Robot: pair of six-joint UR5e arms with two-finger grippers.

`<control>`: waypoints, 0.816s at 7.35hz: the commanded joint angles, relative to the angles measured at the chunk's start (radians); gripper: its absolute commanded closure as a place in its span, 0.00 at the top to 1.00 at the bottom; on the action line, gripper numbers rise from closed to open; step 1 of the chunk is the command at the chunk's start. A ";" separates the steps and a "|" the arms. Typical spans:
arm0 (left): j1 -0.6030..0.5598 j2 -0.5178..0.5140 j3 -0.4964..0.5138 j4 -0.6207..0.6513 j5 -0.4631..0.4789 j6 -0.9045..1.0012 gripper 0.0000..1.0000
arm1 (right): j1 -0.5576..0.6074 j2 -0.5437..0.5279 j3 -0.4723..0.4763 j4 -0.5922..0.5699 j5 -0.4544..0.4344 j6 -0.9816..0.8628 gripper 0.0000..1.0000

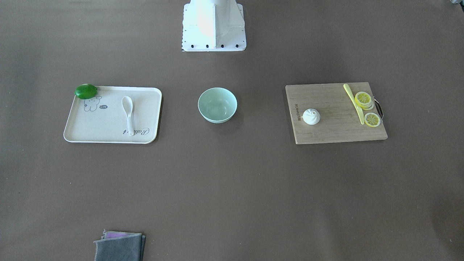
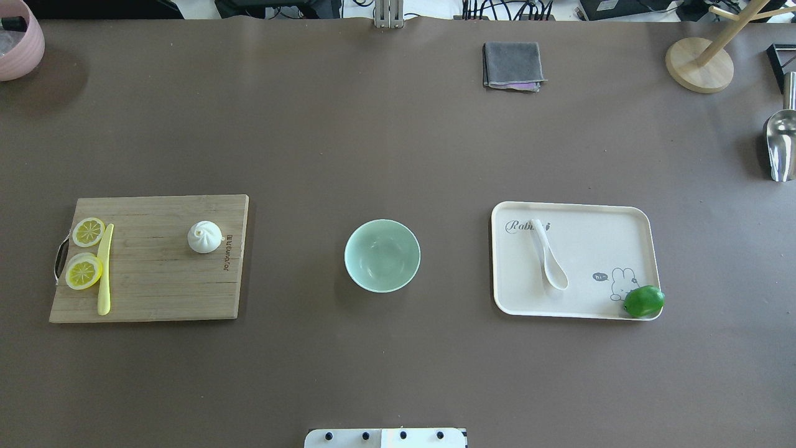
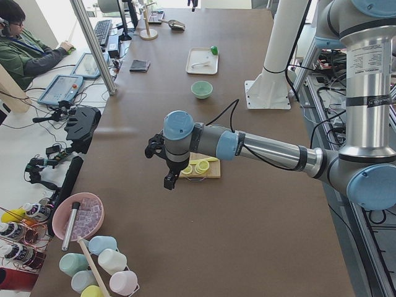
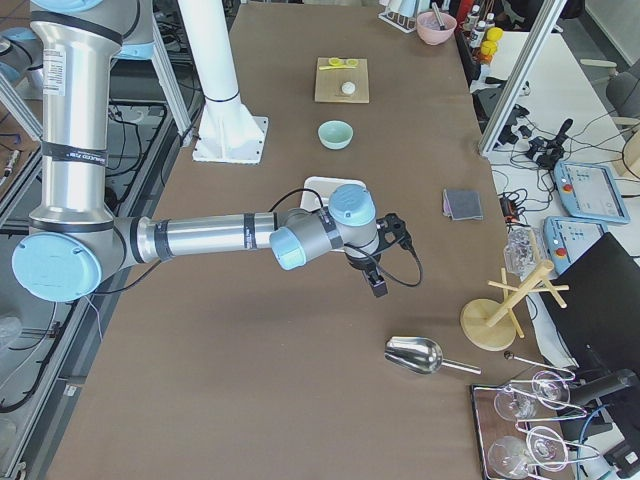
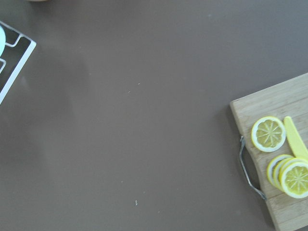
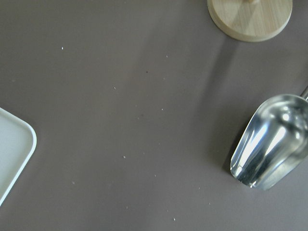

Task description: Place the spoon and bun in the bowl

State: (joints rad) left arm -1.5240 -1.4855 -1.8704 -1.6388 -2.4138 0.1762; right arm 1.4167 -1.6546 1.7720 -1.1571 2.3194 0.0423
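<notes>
The mint-green bowl stands empty at the table's middle. The white spoon lies on a cream tray, also in the front view. The white pleated bun sits on a wooden cutting board, also in the front view. My left gripper hangs above the table past the board's handle end. My right gripper hangs past the tray's outer side. Both show only in the side views, so I cannot tell whether they are open or shut.
Lemon slices and a yellow knife lie on the board. A green lime sits on the tray's corner. A grey cloth, a metal scoop, a wooden stand and a pink bowl line the far edge.
</notes>
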 commanded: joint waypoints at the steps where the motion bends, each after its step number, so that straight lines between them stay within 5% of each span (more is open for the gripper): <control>1: -0.002 -0.036 0.042 -0.136 -0.022 0.005 0.98 | -0.011 0.064 0.001 0.039 0.000 0.106 1.00; 4: 0.028 -0.030 0.049 -0.422 -0.152 -0.194 0.98 | -0.178 0.186 0.047 0.042 -0.009 0.493 1.00; 6: 0.138 -0.056 0.043 -0.473 -0.149 -0.375 0.98 | -0.333 0.199 0.131 0.040 -0.160 0.704 1.00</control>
State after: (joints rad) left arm -1.4459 -1.5321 -1.8258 -2.0643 -2.5611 -0.0825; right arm 1.1841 -1.4668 1.8485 -1.1162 2.2530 0.5995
